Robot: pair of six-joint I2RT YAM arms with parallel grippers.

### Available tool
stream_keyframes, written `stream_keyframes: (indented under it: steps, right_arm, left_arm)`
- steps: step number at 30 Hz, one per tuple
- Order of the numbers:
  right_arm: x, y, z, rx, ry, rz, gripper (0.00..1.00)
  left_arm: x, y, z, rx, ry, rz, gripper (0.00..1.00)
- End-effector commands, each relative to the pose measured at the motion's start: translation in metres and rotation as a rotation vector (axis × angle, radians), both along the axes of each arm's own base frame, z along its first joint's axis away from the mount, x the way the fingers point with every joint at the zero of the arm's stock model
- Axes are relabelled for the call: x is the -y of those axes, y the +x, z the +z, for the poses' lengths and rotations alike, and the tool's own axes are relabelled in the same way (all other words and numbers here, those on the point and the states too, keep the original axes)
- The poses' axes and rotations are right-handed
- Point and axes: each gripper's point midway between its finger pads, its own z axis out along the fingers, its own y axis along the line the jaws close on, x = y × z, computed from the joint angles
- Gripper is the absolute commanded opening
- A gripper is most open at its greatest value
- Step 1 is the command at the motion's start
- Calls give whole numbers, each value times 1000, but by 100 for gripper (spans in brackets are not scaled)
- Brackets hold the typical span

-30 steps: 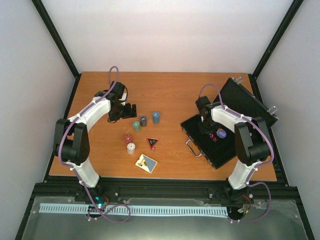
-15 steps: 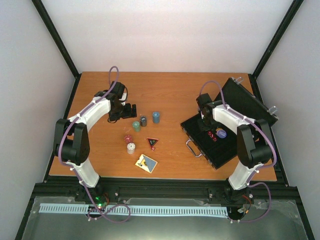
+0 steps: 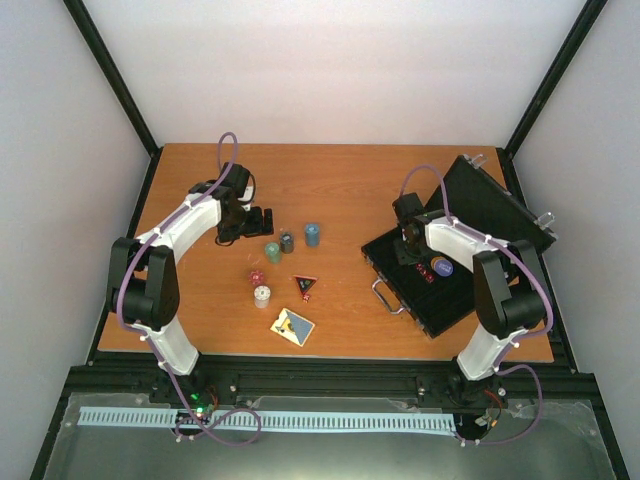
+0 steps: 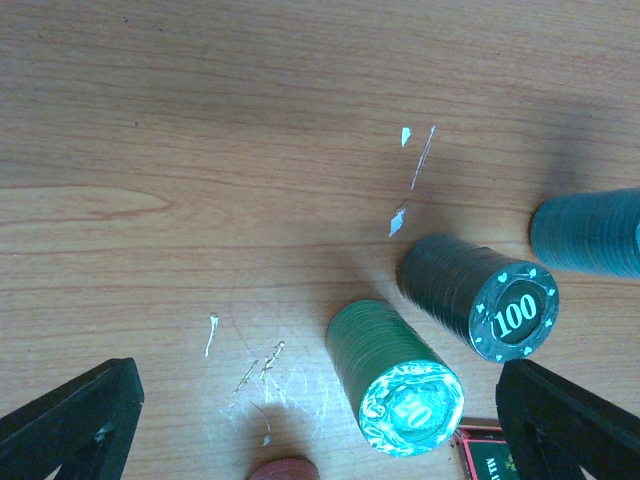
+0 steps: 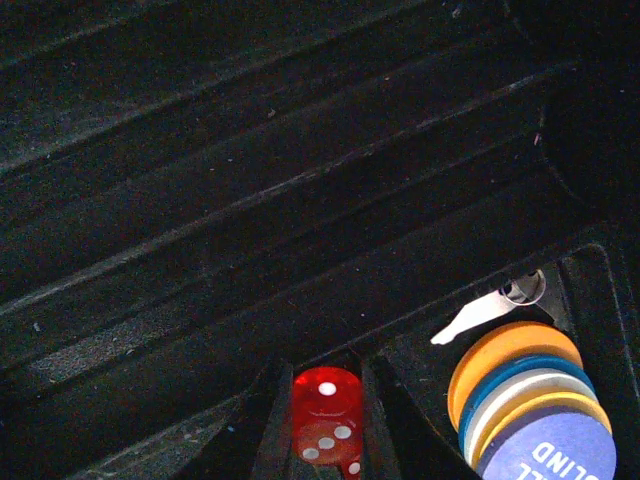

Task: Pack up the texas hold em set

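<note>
Right claw [image 5: 320, 385], clasping red die [image 5: 327, 405], shifted; wooden table [image 3: 340, 180], white walls [image 3: 340, 70]

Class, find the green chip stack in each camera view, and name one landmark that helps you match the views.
Top view: green chip stack, left of centre.
Left wrist: bottom centre, top face marked 20.
Right wrist: not in it.
Shared landmark: the dark chip stack just beside it, in both those views.

Five chip stacks [image 3: 272, 252], one card deck [image 3: 292, 326], one briefcase [image 3: 490, 205], two arms [image 3: 185, 225].
</note>
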Motion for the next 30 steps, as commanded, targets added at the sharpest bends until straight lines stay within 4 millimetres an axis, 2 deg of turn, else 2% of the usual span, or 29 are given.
stream_keyframes:
  steps: [1,7,11,18,23,26,30]
  right_arm:
    - [18,-9,-15,-5,-65,-65,3]
    - [33,-20,-4,-26,-141,-73,3]
    - [38,-21,3,-42,-174,-70,3]
    - [34,-18,11,-20,-154,-56,3]
    - [30,-11,33,25,-122,-68,3]
    - [32,-21,33,-26,-126,-79,3]
    - [38,-44,23,-87,-139,-91,3]
  left_arm:
    - [3,8,4,19,-5,-1,100]
    - [3,8,3,17,-2,0,100]
    - [3,10,2,16,0,-2,100]
    - [2,10,3,17,5,-1,100]
    - [1,9,4,18,10,1,100]
    - [1,10,6,21,11,1,100]
    - [1,10,5,19,6,1,100]
